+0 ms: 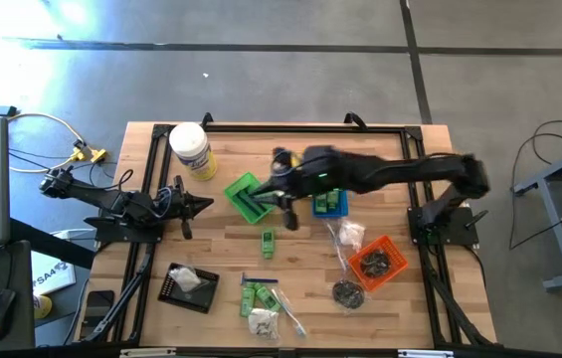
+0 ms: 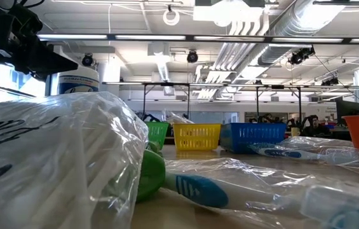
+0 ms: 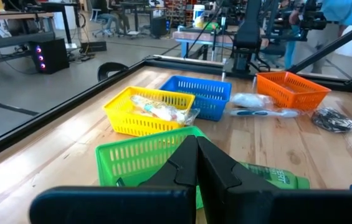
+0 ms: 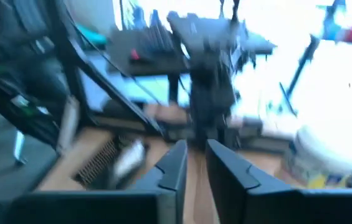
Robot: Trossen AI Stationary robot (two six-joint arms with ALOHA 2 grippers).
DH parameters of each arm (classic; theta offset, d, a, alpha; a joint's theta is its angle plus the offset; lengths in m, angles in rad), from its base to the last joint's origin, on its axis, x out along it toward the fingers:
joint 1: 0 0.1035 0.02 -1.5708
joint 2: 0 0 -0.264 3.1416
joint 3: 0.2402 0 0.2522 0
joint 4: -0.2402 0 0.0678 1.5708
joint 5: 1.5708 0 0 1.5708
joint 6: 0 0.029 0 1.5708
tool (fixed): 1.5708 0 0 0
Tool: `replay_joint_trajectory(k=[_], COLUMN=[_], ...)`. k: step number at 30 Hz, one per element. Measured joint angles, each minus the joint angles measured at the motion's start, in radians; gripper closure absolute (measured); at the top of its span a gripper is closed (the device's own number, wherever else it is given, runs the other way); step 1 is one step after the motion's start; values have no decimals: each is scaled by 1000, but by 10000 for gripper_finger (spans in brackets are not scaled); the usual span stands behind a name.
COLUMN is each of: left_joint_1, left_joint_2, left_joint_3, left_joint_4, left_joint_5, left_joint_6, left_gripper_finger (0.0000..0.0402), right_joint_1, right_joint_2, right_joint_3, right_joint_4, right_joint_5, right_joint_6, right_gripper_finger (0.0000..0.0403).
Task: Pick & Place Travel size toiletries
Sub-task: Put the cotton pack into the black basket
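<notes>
Travel size toiletries lie on the near half of the table: a green bottle (image 1: 268, 242) (image 3: 276, 178), green tubes (image 1: 257, 294), white packets (image 1: 262, 321), a wrapped toothbrush (image 1: 287, 310) (image 2: 195, 189) and dark round pieces (image 1: 348, 293). A white packet (image 1: 349, 234) lies by the orange basket (image 1: 377, 261). My right gripper (image 1: 286, 207) (image 4: 194, 168) hovers at the green basket's (image 1: 248, 196) right side, its fingers a narrow gap apart with nothing between them. My left gripper (image 1: 201, 206) (image 3: 197, 158) is shut, left of the green basket, pointing toward it.
The yellow basket (image 3: 147, 112) holds wrapped packets; in the high view the right arm covers it. The blue basket (image 1: 330, 204) stands right of the green one. A black tray (image 1: 188, 286) holds a white packet. The big white jar (image 1: 191, 149) stands at the far left.
</notes>
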Motion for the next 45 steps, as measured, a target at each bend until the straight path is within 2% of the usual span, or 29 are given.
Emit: replay_joint_trajectory(k=[5,8,11,13,19,30,38,45], left_joint_1=[0,0,0,0,0,0,0,0], left_joint_2=[0,0,0,0,0,0,0,0], left_joint_3=[0,0,0,0,0,0,-1,-1], left_joint_4=[0,0,-1,-1,-1,4,7,2], left_joint_5=[1,1,1,1,1,3,3,3], left_joint_6=[-5,-5,-5,-5,-5,-5,-2,-35], left_gripper_finger=[402,402,402,402,402,402,402,402], right_joint_1=[16,27,41,50,57,57,57,57], right_joint_2=[-172,-278,-393,-481,-774,-1164,-1293,-1288], right_joint_3=[-7,-40,-105,-166,-436,-1028,-1329,-1423], right_joint_4=[6,9,5,3,26,328,502,562], right_joint_5=[-134,-193,-180,-131,-12,13,23,28], right_joint_6=[-1,-1,7,8,15,148,190,191], right_gripper_finger=[393,398,400,400,400,400,399,399])
